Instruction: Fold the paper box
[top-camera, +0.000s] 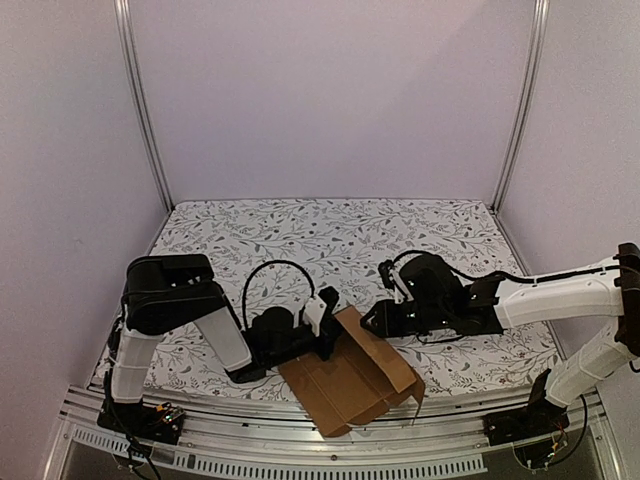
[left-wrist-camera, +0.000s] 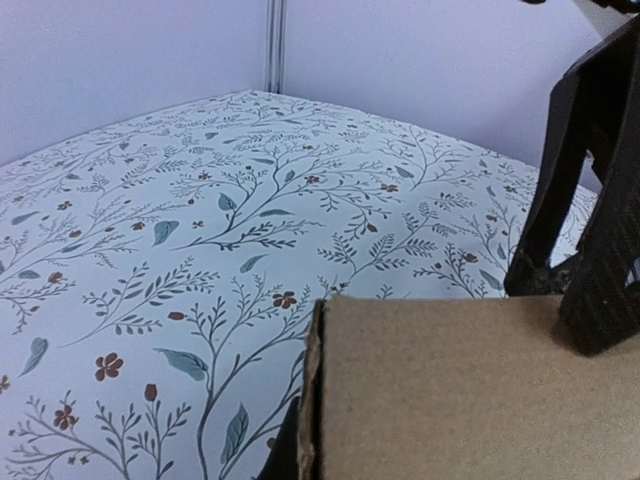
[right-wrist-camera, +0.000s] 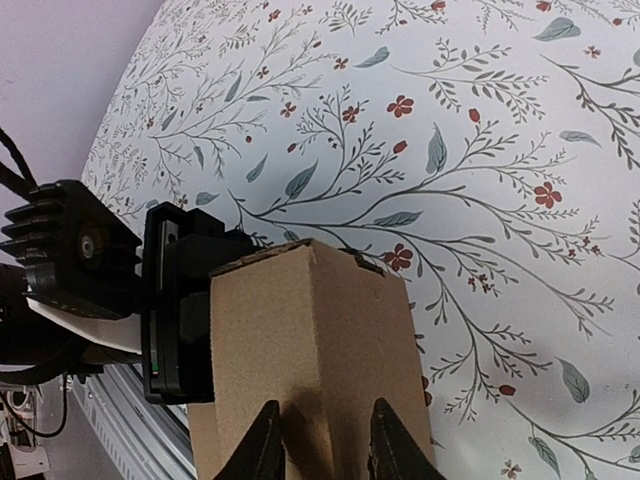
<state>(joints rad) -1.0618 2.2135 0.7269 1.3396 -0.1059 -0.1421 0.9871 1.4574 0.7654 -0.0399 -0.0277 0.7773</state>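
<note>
Two grippers are on the paper box (top-camera: 350, 385), which sits at the near table edge between the arms, partly over the metal rail (top-camera: 250, 440).

L gripper (top-camera: 328, 335): jaws closed right down, pinched on the box's left wall. In the L wrist view, brown cardboard fills the lower right. Its cut edge stands upright, w/ only a sliver of dark finger showing beside it.

R gripper (right-wrist-camera: 325, 410): part open, black fingertips (right-wrist-camera: 262, 445) apart, one on each side of the raised fold line of the cardboard and touching its top face. Can't tell if they squeeze it.

Box is half formed: bottom panel flat and open toward the camera, far wall standing up and tilted, plain brown.

Floral cloth (top-camera: 330, 235) covers the table beyond the box. Grippers are close, w/ only the cardboard wall between them. R gripper's black body blocks the right side of the L wrist view.

L arm: elbow bent high at far left, forearm low, reaching right. R arm: white link stretched in from the right, wrist pointing left and down at the box.
</note>
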